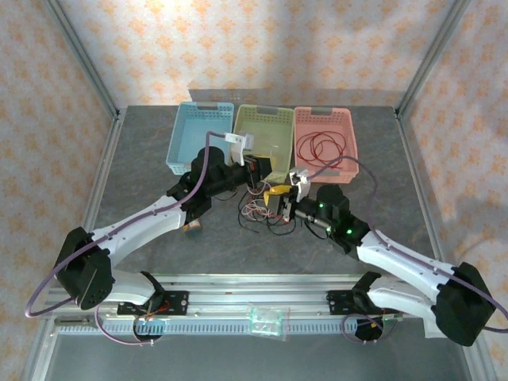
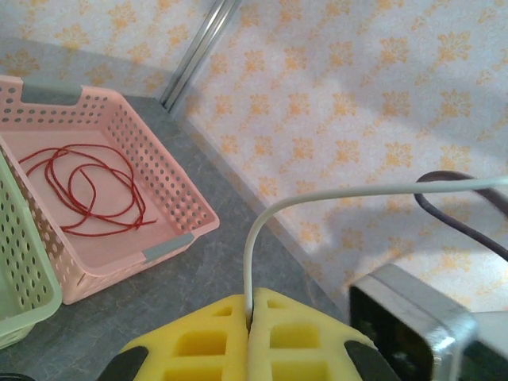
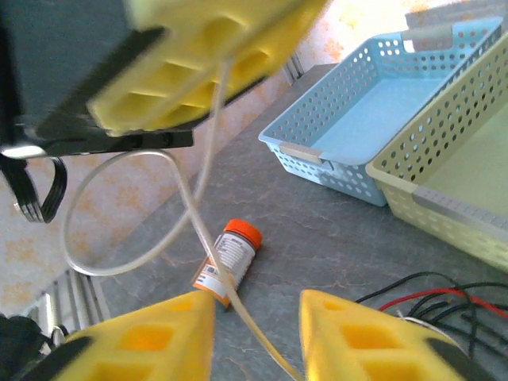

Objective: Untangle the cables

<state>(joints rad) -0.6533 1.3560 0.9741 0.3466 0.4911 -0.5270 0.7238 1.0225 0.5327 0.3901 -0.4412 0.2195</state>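
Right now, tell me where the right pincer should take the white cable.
Take the straight stretch below its loop: there the white cable passes between the open fingers of the right pincer, so closing sideways should catch it. The left pincer pinches it higher up.

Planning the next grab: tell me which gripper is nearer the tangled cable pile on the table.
Right. The right gripper hangs above the pile; the left gripper hangs higher and farther back, pinching the whitish cable.

Counted: three perforated plastic baskets, being one light-blue basket point(image 1: 194, 136), one pale-green basket point(image 1: 270, 127) and one pink basket point(image 1: 324, 112); one coiled red cable point(image 1: 321, 148); one lifted pale whitish cable point(image 2: 248, 270); one small orange-capped bottle point(image 3: 228, 260); strands in the tangled cable heap point(image 1: 255, 211) not countable.
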